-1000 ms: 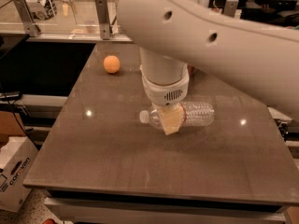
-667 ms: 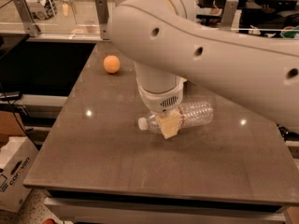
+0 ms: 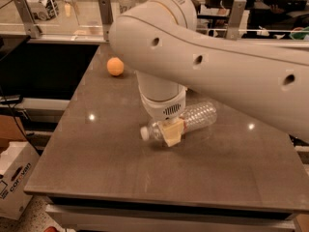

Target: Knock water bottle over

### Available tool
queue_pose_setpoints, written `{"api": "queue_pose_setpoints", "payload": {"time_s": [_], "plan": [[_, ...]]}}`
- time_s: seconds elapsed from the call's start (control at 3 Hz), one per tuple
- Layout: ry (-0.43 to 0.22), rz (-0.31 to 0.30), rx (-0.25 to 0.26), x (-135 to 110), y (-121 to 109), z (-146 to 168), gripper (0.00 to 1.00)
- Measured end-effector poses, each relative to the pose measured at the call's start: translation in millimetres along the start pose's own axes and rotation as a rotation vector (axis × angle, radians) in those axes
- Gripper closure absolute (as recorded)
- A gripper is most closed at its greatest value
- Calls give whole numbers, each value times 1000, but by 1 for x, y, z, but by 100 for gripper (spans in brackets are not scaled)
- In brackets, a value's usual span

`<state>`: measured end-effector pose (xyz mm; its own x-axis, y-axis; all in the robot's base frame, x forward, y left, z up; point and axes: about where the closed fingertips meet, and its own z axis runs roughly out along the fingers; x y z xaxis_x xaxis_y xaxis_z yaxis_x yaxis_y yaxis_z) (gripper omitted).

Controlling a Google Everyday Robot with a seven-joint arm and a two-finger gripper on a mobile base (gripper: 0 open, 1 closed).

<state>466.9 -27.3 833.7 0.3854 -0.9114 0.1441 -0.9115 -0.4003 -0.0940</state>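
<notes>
The water bottle [image 3: 195,119] lies on its side near the middle of the dark table [image 3: 120,173]. It is clear and ribbed, with its white cap [image 3: 144,133] pointing left toward the front. My gripper [image 3: 173,132] hangs from the big white arm directly over the bottle's neck end. Its tan fingertips [image 3: 174,133] touch or cover the bottle just right of the cap. The arm hides the middle of the bottle.
An orange ball [image 3: 115,66] sits at the table's far left. A glass-and-metal rail [image 3: 53,18] runs behind the table. A cardboard box [image 3: 14,182] stands on the floor at the left.
The arm has swung left and lower over the table. The bottle stays lying on its side, shifted slightly with the gripper.
</notes>
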Motion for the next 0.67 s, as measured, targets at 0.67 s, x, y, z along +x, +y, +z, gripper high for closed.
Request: {"api": "queue_pose_setpoints", "payload": {"time_s": [0.67], "plan": [[-79, 7, -53, 3, 1, 10, 0]]}}
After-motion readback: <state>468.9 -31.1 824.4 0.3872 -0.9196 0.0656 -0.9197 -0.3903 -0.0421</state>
